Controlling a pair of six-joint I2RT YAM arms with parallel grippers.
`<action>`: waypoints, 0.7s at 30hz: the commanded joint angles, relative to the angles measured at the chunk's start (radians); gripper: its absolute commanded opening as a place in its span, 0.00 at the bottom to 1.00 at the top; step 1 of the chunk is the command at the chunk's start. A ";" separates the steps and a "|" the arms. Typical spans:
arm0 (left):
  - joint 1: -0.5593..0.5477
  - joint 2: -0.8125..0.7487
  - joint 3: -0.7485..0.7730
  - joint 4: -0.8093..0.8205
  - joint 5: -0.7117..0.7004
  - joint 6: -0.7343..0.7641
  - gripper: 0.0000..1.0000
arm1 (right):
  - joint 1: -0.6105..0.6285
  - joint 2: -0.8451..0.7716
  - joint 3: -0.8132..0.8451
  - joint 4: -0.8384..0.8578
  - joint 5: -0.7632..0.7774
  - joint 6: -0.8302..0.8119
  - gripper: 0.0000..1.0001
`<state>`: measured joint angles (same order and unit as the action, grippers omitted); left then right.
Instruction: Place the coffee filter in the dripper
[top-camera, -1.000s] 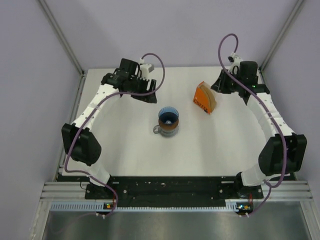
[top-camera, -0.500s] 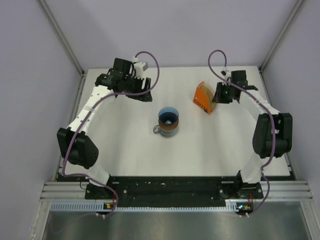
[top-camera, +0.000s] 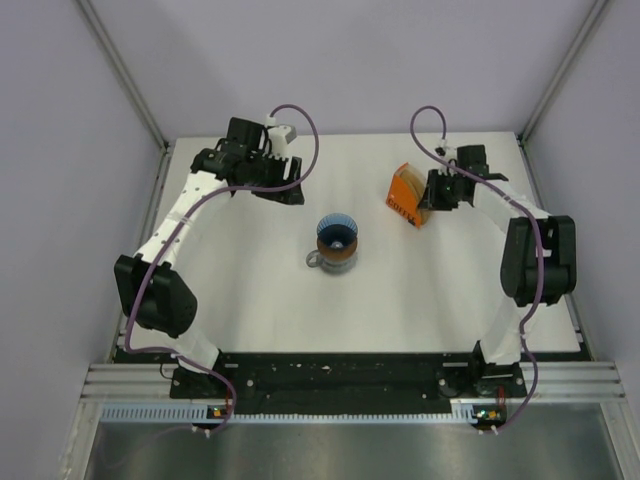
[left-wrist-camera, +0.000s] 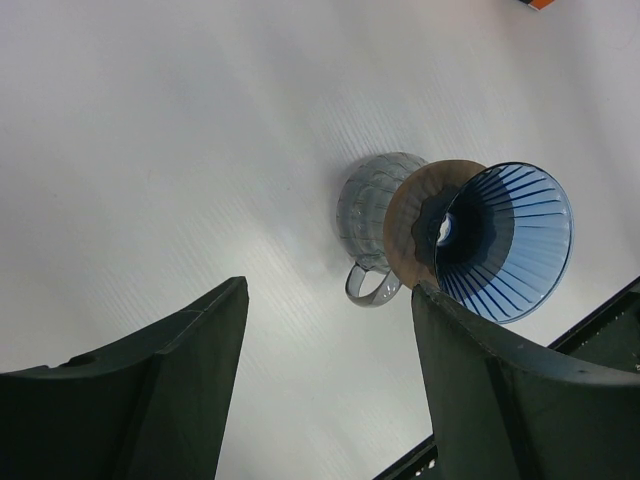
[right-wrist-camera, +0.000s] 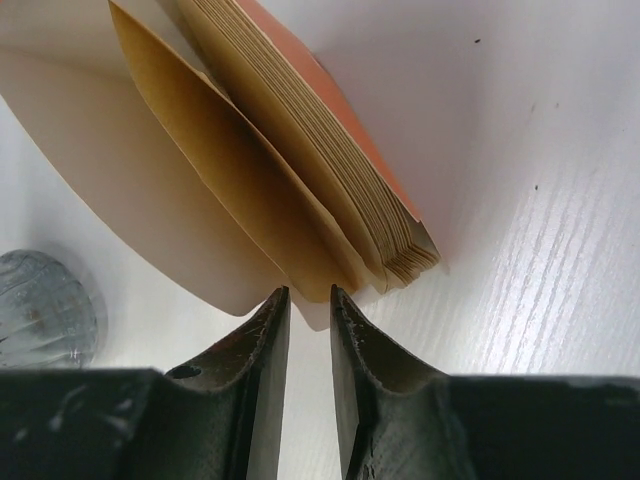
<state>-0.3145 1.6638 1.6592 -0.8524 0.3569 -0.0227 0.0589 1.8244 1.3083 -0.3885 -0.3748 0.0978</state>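
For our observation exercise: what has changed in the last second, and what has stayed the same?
The right gripper came down to the orange packet, jaws narrowly apart at the edge of a coffee filter. Left gripper shifted slightly. Dripper unmoved.

**Colour/pattern ref., top + wrist views**

Dripper (left-wrist-camera: 505, 240): translucent blue w/ darker radial ribs. Ring (left-wrist-camera: 415, 225): flat brown, plain. Cup (left-wrist-camera: 372, 200): clear grey, fine ribbing. Coffee filter (right-wrist-camera: 230, 190): tan-brown, no print. Packet (top-camera: 403, 200): orange w/ dark lettering; filter stack (right-wrist-camera: 340, 170) in it tan, thin layered edges. Table (top-camera: 250, 290): white, faint straight grain. Left gripper (left-wrist-camera: 328, 295), right gripper (right-wrist-camera: 310, 300): black. Arm links (top-camera: 180, 215): white, joints black. Cables (top-camera: 312, 140): purple. Walls (top-camera: 330, 60): pale lilac-grey.
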 joint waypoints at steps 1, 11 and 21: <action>0.006 -0.041 -0.006 0.041 0.001 0.013 0.72 | 0.005 0.012 0.002 0.057 -0.049 0.008 0.23; 0.006 -0.038 -0.006 0.041 -0.006 0.013 0.72 | 0.027 0.049 0.029 0.076 -0.069 0.013 0.15; 0.008 -0.044 -0.015 0.042 -0.006 0.013 0.72 | 0.044 -0.022 0.034 -0.001 0.033 -0.055 0.00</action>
<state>-0.3119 1.6638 1.6550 -0.8467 0.3500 -0.0227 0.0807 1.8748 1.3087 -0.3603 -0.4019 0.0937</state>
